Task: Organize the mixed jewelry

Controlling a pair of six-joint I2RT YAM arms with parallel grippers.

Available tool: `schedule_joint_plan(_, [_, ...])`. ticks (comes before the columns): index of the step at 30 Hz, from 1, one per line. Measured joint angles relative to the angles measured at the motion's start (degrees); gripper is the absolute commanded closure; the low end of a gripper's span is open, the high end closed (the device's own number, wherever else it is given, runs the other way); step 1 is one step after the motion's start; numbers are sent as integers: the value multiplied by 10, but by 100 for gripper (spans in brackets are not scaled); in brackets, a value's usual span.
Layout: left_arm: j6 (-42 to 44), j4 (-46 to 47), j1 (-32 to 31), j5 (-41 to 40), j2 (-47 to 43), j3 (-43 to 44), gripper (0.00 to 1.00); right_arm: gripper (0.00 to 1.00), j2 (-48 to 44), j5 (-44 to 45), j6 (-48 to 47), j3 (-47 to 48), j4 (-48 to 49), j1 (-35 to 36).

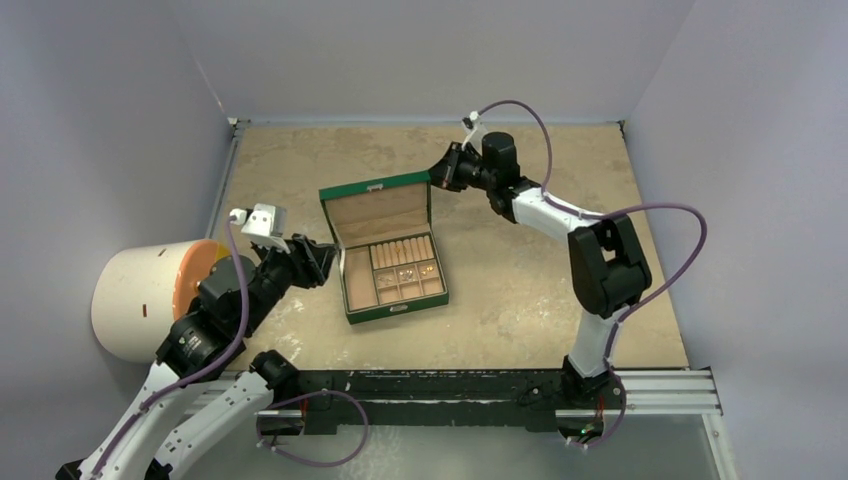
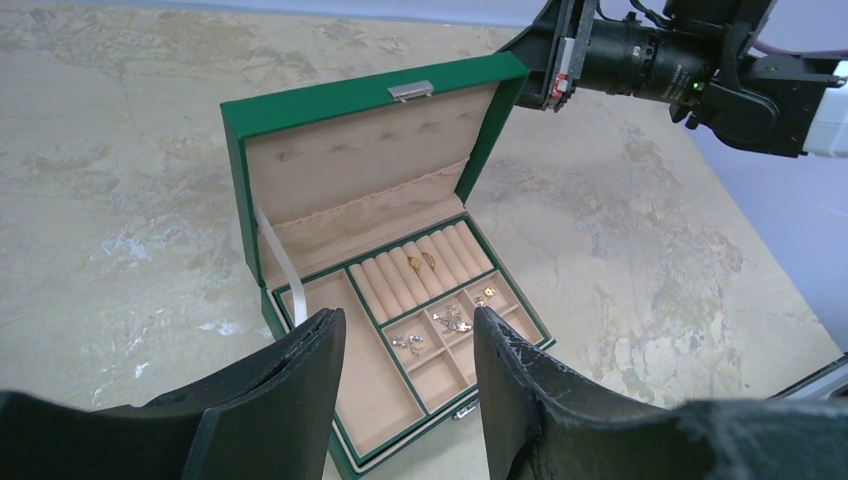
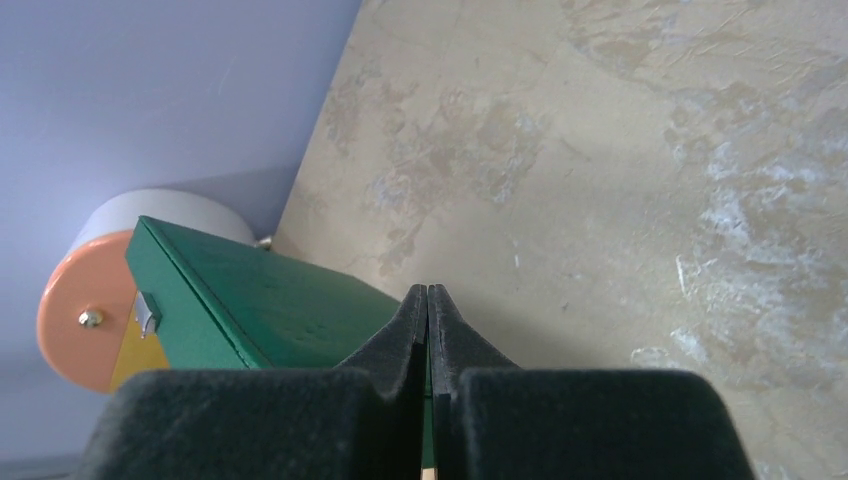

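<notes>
A green box (image 1: 395,312) with tan compartments stands open mid-table, its lid (image 1: 375,212) upright. The mixed jewelry (image 1: 405,270) lies inside it. In the left wrist view, gold pieces (image 2: 420,262) sit on the ring rolls, silvery pieces (image 2: 452,320) lie in the small compartments, and the large left compartment (image 2: 360,380) holds nothing. My left gripper (image 1: 320,262) is open and empty, just left of the box, its tips (image 2: 405,320) above the front half. My right gripper (image 1: 440,170) is shut, its tips (image 3: 428,290) at the lid's upper right corner (image 3: 270,300).
A white cylinder with an orange end (image 1: 150,295) lies at the table's left edge behind my left arm; it also shows in the right wrist view (image 3: 75,320). Grey walls close in the table's left, back and right. A black rail (image 1: 480,390) runs along the near edge.
</notes>
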Motion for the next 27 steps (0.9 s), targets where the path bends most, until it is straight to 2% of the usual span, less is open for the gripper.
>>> schedule_joint_plan(15, [-26, -30, 0, 24, 40, 73, 50, 100, -94, -38, 19, -159, 83, 19])
schedule_joint_plan(27, [-62, -33, 1, 69, 65, 66, 50, 100, -236, -1, -12, -241, 44, 47])
